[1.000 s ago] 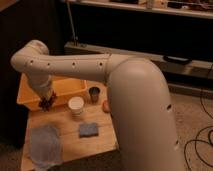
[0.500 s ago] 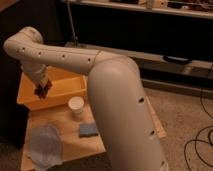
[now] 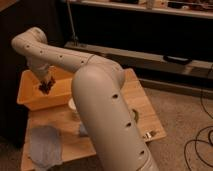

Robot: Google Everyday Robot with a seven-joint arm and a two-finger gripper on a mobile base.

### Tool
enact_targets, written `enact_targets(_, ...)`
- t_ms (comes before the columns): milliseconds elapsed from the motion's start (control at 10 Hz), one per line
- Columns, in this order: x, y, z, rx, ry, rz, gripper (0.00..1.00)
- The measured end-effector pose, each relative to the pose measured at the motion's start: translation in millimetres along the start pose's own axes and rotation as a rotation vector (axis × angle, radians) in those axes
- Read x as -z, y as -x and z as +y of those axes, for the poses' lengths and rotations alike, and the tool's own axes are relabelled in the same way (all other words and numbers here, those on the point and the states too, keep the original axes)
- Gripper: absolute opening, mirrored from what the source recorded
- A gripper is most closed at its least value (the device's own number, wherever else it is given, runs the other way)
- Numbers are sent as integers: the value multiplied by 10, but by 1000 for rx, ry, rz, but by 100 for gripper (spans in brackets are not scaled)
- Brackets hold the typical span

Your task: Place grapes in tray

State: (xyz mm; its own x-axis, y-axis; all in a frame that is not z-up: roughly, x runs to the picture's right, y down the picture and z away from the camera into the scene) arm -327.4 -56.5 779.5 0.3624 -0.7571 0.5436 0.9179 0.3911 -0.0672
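We see the tool (image 3: 46,82) at the end of the smooth cream-white tubular arm (image 3: 100,100), hanging over the large rectangular yellow-orange plastic tray (image 3: 30,97) at about 9 o'clock in the view. It's opening to release the small lumpy bunch of dark purple-brown grapes (image 3: 46,87); the bunch sits right at the fingertips, above the tray's interior, inside the rolled rim. We can't tell if the grapes touch the tray floor.

The arm's shell is matte, rounded and dotted with small dark holes; its thick elbow fills the middle and hides much of the light wooden slatted surface (image 3: 142,107).

A crumpled blue-grey cloth (image 3: 44,145) lies at 7 o'clock on the surface, soft and wrinkled. The rim of a white cup (image 3: 71,105) peeks out just beside the arm, near the tray's front wall.
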Motion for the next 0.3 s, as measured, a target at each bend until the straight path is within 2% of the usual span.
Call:
enact_targets(200, -20, -43, 37, -18, -9, -33, 75)
enact_targets(300, -14, -53, 44, -19, -9, -33, 75)
